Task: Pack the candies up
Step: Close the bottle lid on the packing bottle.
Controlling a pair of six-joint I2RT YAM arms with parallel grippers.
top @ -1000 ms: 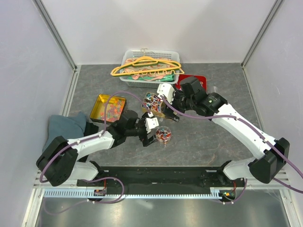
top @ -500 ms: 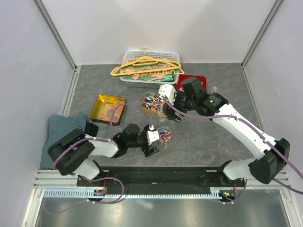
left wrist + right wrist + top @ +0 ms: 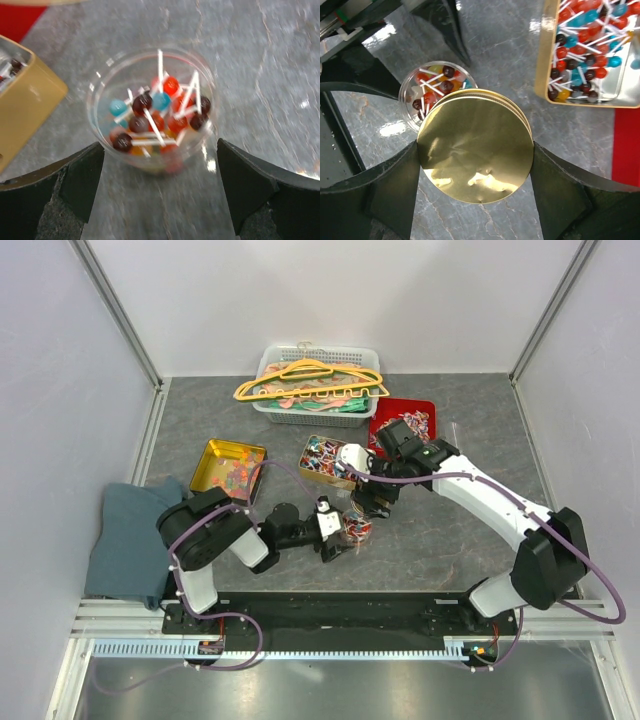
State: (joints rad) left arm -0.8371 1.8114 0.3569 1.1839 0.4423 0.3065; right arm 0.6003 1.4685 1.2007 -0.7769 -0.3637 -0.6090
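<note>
R fingers (image 3: 390, 192) on lid (image 3: 475, 145), prob. blocking jar (image 3: 426, 90)

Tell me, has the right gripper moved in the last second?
Yes. The right gripper, holding the gold lid, went from beside the lollipop tin toward the near edge, over the clear jar.

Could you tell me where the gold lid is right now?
In the right wrist view the gold lid sits centre frame, gripped by the right hand, partly hiding the clear lollipop jar.
</note>
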